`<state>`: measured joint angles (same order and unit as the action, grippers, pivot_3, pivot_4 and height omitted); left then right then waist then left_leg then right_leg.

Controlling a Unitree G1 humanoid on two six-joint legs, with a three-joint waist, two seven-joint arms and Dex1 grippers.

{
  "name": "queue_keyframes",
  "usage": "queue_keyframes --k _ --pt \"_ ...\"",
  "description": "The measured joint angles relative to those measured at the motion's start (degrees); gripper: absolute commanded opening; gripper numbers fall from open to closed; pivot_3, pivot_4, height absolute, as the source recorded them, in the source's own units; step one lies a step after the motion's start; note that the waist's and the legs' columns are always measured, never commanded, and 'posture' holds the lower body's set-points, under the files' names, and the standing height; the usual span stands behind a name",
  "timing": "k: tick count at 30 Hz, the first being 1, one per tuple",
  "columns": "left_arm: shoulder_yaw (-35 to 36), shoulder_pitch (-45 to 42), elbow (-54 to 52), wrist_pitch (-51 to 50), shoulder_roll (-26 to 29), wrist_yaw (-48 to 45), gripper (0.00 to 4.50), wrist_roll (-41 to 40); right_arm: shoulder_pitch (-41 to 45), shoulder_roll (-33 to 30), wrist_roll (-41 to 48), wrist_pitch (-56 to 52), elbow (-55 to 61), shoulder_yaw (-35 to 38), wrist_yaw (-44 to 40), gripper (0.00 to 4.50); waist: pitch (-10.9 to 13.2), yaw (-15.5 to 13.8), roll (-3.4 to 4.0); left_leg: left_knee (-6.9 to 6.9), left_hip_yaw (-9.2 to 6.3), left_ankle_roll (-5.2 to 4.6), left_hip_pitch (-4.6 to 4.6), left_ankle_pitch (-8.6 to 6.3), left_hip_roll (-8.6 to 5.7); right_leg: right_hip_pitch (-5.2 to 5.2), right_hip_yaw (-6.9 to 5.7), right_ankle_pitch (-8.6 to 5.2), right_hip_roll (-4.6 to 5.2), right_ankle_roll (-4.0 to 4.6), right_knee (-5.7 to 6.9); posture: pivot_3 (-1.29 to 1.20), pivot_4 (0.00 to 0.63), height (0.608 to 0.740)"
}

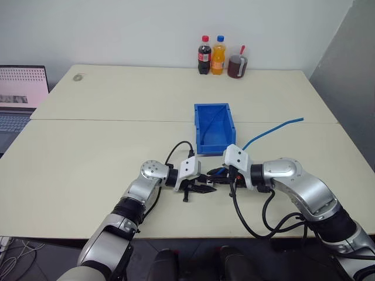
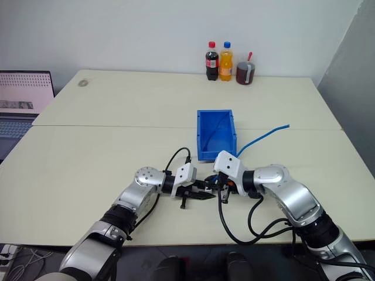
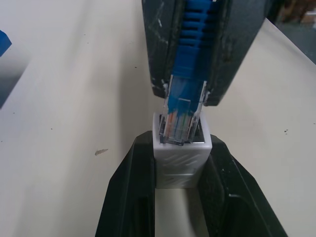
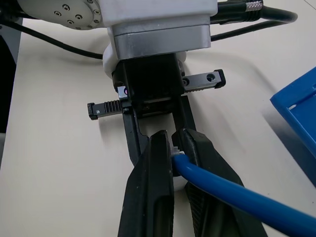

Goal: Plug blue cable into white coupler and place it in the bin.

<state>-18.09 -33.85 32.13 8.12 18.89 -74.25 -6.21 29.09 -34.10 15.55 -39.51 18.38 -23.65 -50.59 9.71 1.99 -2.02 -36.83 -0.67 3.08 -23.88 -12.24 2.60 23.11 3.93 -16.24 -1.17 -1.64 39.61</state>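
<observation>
The white coupler is pinched between my left gripper's two black fingers, socket facing the other hand. My right gripper is shut on the blue cable's boot, just behind its clear plug. The plug's tip sits in the mouth of the socket. Both grippers meet tip to tip low over the table's near part, left gripper and right gripper, just in front of the bin. From the right gripper, the blue cable trails off to the right across the table. A short stretch of blue cord lies inside the bin.
At the table's far edge stand a cola bottle, an orange bottle and a cup of dark drink. A laptop sits off the left side. A small round object lies far left. Black arm cables loop near the front edge.
</observation>
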Motion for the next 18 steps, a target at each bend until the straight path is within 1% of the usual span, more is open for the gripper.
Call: queue_keyframes --k 8,18 --pt "0.0 1.1 -1.4 0.0 0.1 1.1 0.81 0.1 1.9 -1.9 -1.5 -0.7 -0.3 -1.5 -3.4 0.11 0.0 0.0 0.01 0.00 0.00 0.00 -0.01 0.00 0.00 0.00 0.01 0.00 0.00 0.00 -0.03 0.00 0.150 0.740" --pt "0.1 1.5 -2.0 -0.2 0.1 1.7 0.81 0.2 4.4 -1.1 -1.3 -5.6 -0.9 -1.8 -4.4 0.11 0.0 -0.1 0.04 0.00 0.00 0.00 0.00 0.00 0.00 0.00 0.01 0.00 0.01 0.01 -0.02 0.00 0.150 0.740"
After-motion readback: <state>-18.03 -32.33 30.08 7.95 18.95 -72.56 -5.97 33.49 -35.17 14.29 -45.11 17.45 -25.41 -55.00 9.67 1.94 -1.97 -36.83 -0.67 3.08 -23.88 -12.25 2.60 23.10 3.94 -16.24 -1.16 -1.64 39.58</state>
